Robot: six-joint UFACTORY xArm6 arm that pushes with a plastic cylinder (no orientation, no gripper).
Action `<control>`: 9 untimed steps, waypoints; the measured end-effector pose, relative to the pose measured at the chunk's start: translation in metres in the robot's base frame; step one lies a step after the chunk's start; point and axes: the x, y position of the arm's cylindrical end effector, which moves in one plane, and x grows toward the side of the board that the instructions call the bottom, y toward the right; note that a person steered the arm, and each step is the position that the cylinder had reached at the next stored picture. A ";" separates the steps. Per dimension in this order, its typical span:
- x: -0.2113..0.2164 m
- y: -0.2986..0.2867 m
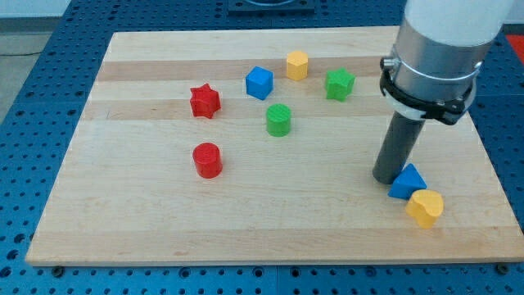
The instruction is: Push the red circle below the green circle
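Note:
The red circle lies left of the board's middle. The green circle stands up and to the right of it, near the board's centre. My tip rests on the board at the view's right, touching or almost touching the left side of a blue triangle. The tip is far to the right of both circles.
A red star, a blue cube, a yellow hexagon and a green star-like block lie along the upper board. A yellow heart sits by the blue triangle. The wooden board ends close to the right.

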 end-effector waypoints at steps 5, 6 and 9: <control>0.033 -0.150; 0.033 -0.231; -0.014 -0.322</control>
